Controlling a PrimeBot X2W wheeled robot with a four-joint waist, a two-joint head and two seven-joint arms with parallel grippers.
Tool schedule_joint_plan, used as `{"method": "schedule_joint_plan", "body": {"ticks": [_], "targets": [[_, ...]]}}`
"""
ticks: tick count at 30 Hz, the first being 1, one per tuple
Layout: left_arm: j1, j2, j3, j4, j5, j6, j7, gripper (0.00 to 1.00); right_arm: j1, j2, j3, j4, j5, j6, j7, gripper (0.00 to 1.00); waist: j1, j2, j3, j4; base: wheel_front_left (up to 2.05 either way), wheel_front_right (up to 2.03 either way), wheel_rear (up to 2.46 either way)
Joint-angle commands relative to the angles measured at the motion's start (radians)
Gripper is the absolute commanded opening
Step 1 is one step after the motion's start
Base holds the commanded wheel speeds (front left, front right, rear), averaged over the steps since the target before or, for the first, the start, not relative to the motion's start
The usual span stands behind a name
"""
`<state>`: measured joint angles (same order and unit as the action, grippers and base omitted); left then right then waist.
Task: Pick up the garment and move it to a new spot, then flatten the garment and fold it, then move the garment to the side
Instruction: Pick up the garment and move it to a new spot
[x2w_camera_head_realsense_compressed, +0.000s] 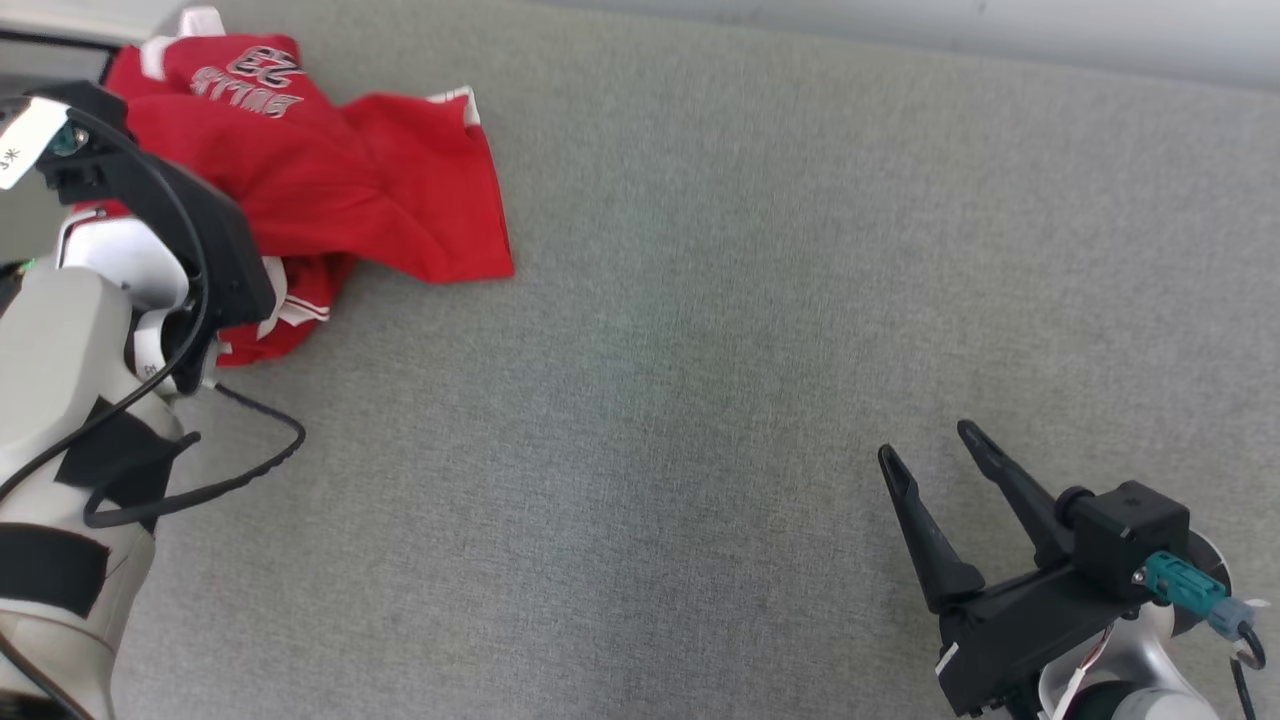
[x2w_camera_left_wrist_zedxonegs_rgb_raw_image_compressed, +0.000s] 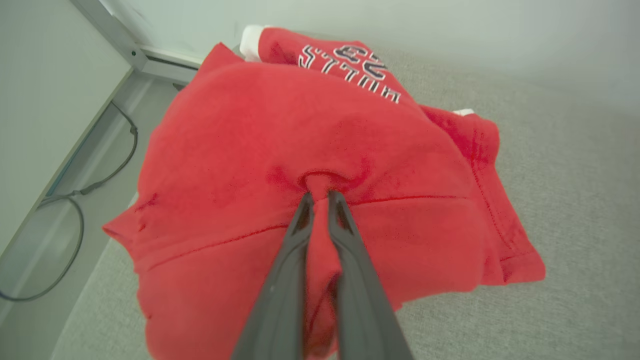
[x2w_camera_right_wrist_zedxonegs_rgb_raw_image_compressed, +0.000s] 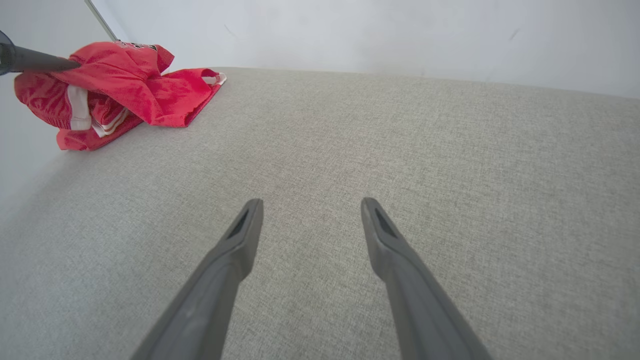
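Nearest, at 5 o'clock in the head view, the right gripper (x2w_camera_head_realsense_compressed: 925, 442) hovers over the grey fabric surface (x2w_camera_head_realsense_compressed: 700, 400), its two fingers spread wide and holding nothing. Farther off, at 10 o'clock, the crumpled red sports garment (x2w_camera_head_realsense_compressed: 380, 190), white-trimmed and lettered, lies bunched near the surface's far left corner. In the left wrist view, the left gripper (x2w_camera_left_wrist_zedxonegs_rgb_raw_image_compressed: 320, 195) is pinched nearly together on a raised ridge of that red cloth. The step in hand looks like the pick-up. To do it well, lift straight up until the lowest hem clears the surface, check the pinch holds enough cloth, then carry toward the bare middle, well clear of the right gripper.
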<state>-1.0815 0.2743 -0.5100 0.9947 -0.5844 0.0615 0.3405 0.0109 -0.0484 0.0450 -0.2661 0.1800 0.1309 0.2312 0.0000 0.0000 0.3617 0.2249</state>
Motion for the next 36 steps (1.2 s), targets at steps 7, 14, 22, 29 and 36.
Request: {"method": "schedule_joint_plan", "body": {"ticks": [7,14,22,29,36], "targets": [[-0.044,-0.020,-0.040,-0.071,0.039,-0.036,-0.095,0.00,0.036,-0.004,-0.001,0.058,0.053,0.000,-0.041,1.00,0.0000,0.0000,-0.179,-0.012,0.00,0.00,0.00],[-0.052,-0.074,-0.088,-0.123,0.054,-0.064,-0.097,0.00,0.069,-0.004,-0.004,0.111,0.091,0.000,-0.071,1.00,0.0000,0.0000,-0.295,-0.058,0.00,0.00,0.00],[-0.013,-0.183,-0.148,-0.250,0.019,-0.097,-0.037,0.00,0.091,-0.004,-0.022,0.124,0.104,0.000,-0.083,1.00,0.0000,0.0000,-0.389,-0.183,0.00,0.00,0.00],[0.087,-0.216,-0.205,-0.392,-0.022,-0.076,0.000,0.00,0.090,-0.004,-0.047,0.111,0.093,0.000,-0.069,1.00,0.0000,0.0000,-0.396,-0.309,0.00,0.00,0.00],[0.214,-0.221,-0.303,-0.518,-0.085,-0.033,0.018,0.00,0.090,-0.004,-0.071,0.097,0.087,0.000,-0.057,1.00,0.0000,0.0000,-0.387,-0.422,0.00,0.00,0.00]]}}
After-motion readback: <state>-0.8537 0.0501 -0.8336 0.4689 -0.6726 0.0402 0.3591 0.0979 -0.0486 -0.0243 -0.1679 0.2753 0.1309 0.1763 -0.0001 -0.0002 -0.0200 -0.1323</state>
